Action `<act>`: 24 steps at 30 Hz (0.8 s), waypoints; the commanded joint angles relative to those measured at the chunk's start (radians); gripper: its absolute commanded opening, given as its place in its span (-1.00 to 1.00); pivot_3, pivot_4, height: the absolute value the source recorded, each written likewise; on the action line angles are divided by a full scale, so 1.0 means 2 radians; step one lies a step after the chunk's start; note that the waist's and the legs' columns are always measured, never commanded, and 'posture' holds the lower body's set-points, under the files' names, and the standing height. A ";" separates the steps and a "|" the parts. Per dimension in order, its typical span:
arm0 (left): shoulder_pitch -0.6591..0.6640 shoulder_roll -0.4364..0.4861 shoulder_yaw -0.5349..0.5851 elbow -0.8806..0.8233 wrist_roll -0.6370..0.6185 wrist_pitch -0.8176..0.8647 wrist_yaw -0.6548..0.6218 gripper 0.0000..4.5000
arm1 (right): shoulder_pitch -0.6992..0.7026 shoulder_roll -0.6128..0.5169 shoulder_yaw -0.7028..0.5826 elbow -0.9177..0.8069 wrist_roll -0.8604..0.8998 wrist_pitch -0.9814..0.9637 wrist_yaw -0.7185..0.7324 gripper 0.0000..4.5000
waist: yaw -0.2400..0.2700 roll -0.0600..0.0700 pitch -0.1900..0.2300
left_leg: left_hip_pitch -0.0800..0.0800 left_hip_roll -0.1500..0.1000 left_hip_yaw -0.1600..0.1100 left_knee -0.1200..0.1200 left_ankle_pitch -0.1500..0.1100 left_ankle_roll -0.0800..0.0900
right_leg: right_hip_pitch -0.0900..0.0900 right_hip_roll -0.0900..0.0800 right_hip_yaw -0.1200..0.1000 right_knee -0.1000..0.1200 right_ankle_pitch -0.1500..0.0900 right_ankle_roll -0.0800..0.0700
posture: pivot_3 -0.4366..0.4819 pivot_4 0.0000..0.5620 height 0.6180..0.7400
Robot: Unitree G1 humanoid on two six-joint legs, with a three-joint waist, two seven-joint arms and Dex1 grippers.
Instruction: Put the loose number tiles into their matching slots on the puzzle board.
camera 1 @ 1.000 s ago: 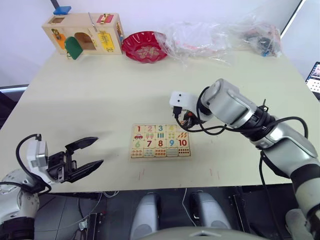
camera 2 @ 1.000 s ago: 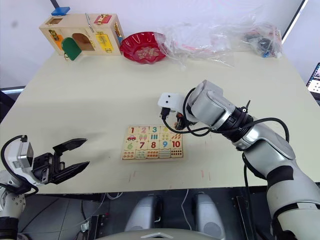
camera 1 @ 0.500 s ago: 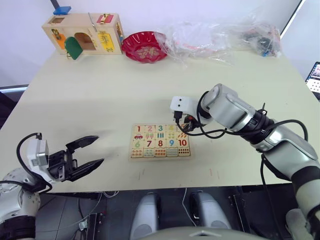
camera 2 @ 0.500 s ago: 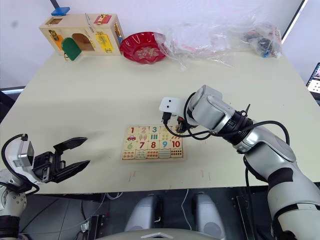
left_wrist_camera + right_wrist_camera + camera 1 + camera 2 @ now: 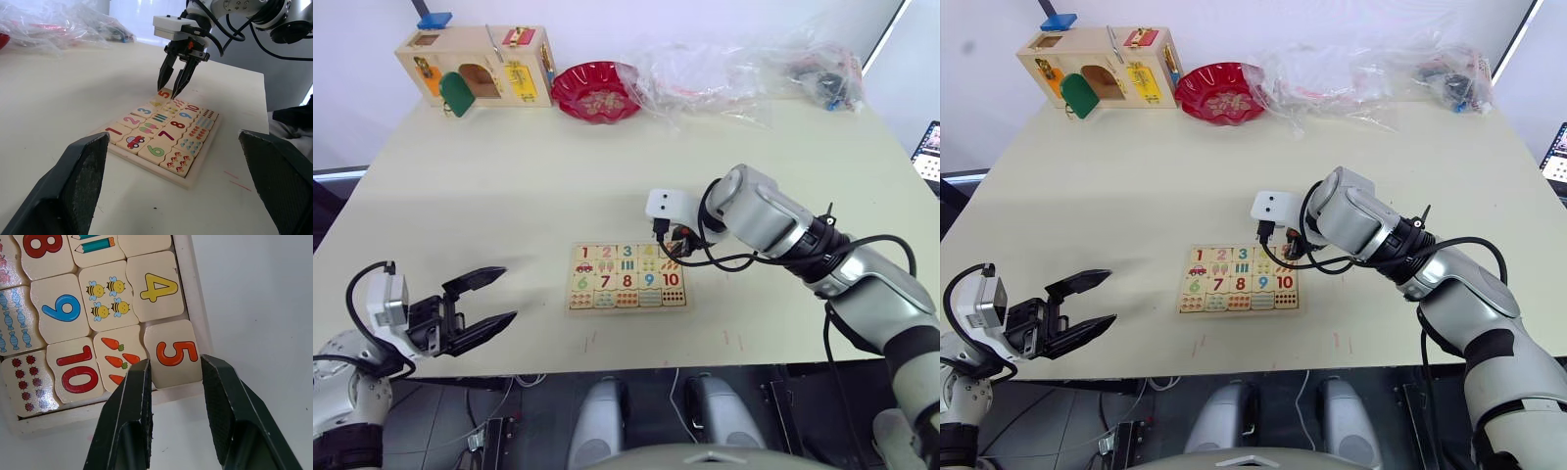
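Observation:
The puzzle board [image 5: 626, 277] lies flat near the table's front middle, its slots filled with numbered and picture tiles. My right gripper [image 5: 173, 369] is at the board's far right corner, shut on the number 5 tile [image 5: 176, 354]. One finger stands on each side of that tile, which sits slightly tilted in the corner slot beside the 4 tile [image 5: 159, 288]. In the left wrist view the right gripper [image 5: 167, 93] points down at that corner. My left gripper [image 5: 506, 294] hangs open and holds nothing at the table's front left edge, well clear of the board.
A wooden box with coloured doors [image 5: 478, 67] stands at the far left. A red bowl [image 5: 597, 90] is beside it, and crumpled clear plastic bags [image 5: 744, 69] lie along the far edge. A screen [image 5: 930, 152] shows past the right edge.
Since a second ago my right gripper has shifted slightly down onto the board's far right corner. Over the last half second it has stayed put. The left arm is still.

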 commanded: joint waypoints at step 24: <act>0.000 0.002 0.005 -0.007 -0.006 -0.002 -0.015 1.00 | 0.007 -0.004 -0.002 -0.011 0.002 -0.010 0.006 -0.60 | 0.000 0.000 0.000 | 0.000 0.000 0.000 0.000 0.000 0.000 | 0.000 0.000 0.000 0.000 0.000 0.000 | -0.05 -0.47 1.00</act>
